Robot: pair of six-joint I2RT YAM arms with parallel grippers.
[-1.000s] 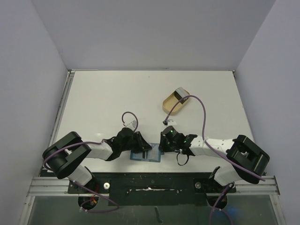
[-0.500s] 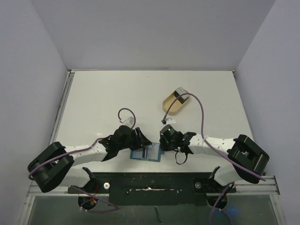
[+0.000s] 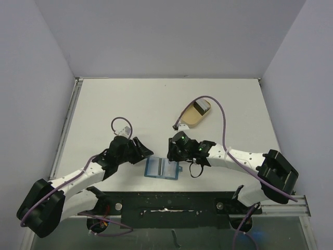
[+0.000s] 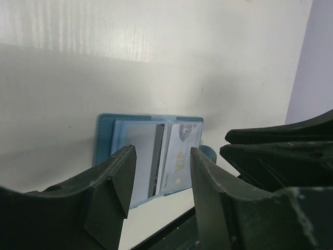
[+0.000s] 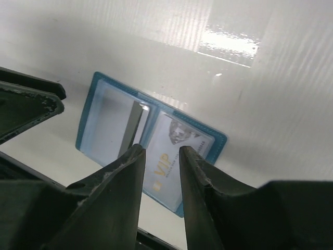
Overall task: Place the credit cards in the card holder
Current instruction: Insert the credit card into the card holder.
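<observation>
Only wrist views reveal a credit card [image 5: 183,133] in the card holder [image 5: 101,125].

The left arm [image 3: 78,177] reaches from its base at 7 o'clock in the top view toward 2 o'clock, low and nearly straight. The left gripper [image 3: 147,154] points toward 4 o'clock with its jaws partly open. The right arm [image 3: 244,156] lies from 4 o'clock toward 10 o'clock. The right gripper [image 3: 173,155] tips toward 7 o'clock, its 2 fingers [image 5: 119,177] a narrow gap apart.
</observation>
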